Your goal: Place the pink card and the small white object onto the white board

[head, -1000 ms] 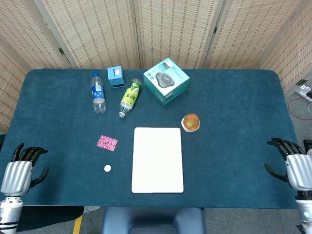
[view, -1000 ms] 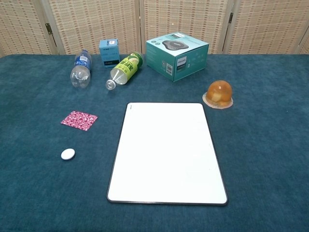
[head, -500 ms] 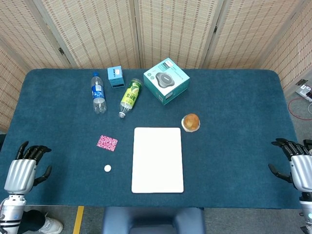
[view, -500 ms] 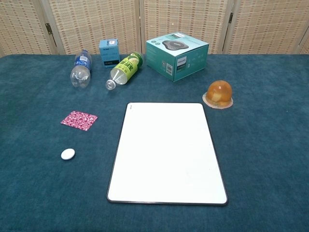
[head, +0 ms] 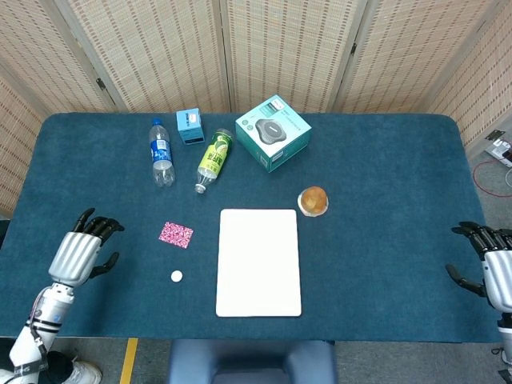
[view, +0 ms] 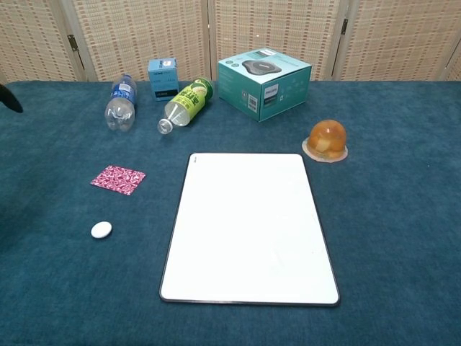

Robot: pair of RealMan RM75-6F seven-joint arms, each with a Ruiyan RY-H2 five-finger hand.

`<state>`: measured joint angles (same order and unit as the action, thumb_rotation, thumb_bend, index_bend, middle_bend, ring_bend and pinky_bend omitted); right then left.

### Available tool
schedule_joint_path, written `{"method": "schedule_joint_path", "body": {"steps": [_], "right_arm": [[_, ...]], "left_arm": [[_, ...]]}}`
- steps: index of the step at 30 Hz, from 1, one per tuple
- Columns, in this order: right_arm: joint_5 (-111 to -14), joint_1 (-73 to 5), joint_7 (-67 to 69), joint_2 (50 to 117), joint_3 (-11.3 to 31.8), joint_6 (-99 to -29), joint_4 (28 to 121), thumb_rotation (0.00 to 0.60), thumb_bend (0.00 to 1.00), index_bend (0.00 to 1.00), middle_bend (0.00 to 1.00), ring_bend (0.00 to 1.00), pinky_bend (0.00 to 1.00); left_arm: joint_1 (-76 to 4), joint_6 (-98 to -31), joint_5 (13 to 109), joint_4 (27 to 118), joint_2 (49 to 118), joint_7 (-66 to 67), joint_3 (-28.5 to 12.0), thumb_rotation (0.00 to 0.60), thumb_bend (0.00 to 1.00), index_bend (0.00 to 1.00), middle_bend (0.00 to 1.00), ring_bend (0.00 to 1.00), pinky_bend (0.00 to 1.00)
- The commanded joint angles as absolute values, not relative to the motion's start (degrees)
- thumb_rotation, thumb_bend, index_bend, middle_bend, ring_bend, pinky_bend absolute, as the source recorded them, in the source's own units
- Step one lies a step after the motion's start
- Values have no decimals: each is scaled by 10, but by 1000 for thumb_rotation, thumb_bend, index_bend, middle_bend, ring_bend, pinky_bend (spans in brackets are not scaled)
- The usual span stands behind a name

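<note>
The pink patterned card [head: 176, 234] [view: 118, 179] lies flat on the blue cloth, left of the white board [head: 258, 262] [view: 248, 226]. The small white object [head: 176, 276] [view: 101, 229] sits just in front of the card. My left hand [head: 80, 252] hovers over the table's left side, well left of the card, fingers apart and holding nothing; only a dark fingertip [view: 10, 98] of it shows in the chest view. My right hand [head: 494, 268] is at the far right edge, empty with fingers apart.
At the back stand a clear water bottle [head: 161, 153], a small blue box [head: 190, 126], a lying green bottle [head: 213, 158] and a teal box [head: 274, 132]. An orange domed object [head: 313, 201] sits right of the board's far corner.
My left hand has moved in from the left edge toward the card. My right hand has drifted slightly further right.
</note>
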<state>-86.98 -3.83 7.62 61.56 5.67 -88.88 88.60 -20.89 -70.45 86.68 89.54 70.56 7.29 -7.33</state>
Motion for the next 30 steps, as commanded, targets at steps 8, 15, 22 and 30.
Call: {"method": "schedule_joint_path", "body": {"steps": [8, 15, 22, 30], "right_arm": [[-867, -30, 75, 610, 55, -896, 891, 600, 249, 262, 254, 231, 236], [-866, -28, 75, 610, 55, -895, 891, 600, 249, 262, 254, 231, 236], [-863, -26, 74, 609, 55, -895, 892, 600, 250, 261, 254, 231, 236], [-861, -24, 78, 610, 55, -894, 889, 600, 249, 261, 254, 231, 236]], "left_arm": [[-308, -554, 824, 850, 735, 104, -79, 600, 420, 230, 178, 140, 53], [-355, -497, 797, 795, 775, 103, -84, 600, 423, 229, 162, 115, 32], [-386, -454, 766, 761, 805, 113, -82, 600, 423, 240, 153, 100, 16], [-409, -428, 718, 752, 827, 151, -81, 600, 412, 256, 145, 89, 13]]}}
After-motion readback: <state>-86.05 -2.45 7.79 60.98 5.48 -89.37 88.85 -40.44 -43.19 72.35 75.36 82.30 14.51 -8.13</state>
